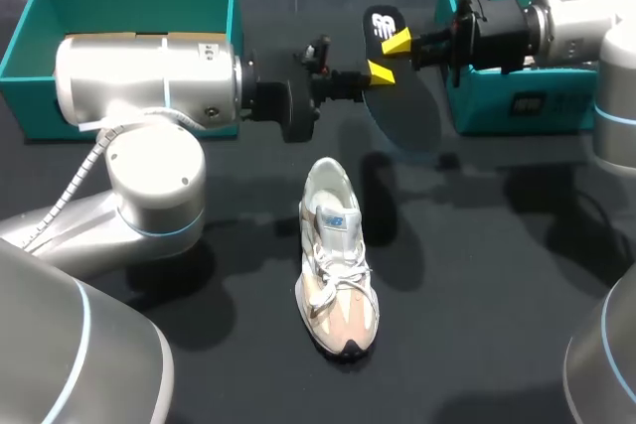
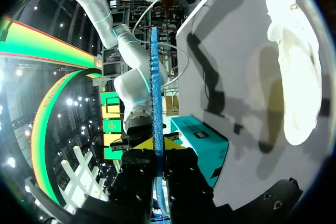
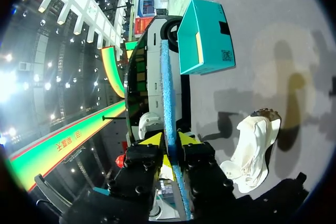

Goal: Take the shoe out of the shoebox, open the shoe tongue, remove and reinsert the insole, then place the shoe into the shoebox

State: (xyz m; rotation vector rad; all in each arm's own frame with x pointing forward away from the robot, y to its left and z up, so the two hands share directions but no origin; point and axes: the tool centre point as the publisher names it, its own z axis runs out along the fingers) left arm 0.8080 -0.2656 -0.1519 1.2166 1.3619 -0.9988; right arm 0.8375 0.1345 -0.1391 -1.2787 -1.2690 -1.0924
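Right now both pairs of fingers have the same dark insole [image 1: 402, 111], which is held flat in the air above the far part of the counter [image 1: 477, 275]. My left fingers [image 2: 140, 144] pinch it from two sides and my right fingers [image 3: 152, 140] do the same, so neither pair is spread. The pale shoe [image 1: 336, 265] rests on its sole in the middle of the counter, well apart from the insole, with its toe toward the near edge. The left teal box [image 1: 30, 37] stands behind my left arm and the right teal box [image 1: 556, 111] under my right arm. The shoe is in neither.

I read this as a handover ahead of putting the insole back. Only one pair should release, and only once the other's hold is sure, because the insole looks thin and likely to flop. The holding arm should then line its toe end up with the shoe's opening and feed it in under the tongue, seating the heel last. Nothing holds the shoe and it may skid, so the freed fingers would do well to brace its heel.
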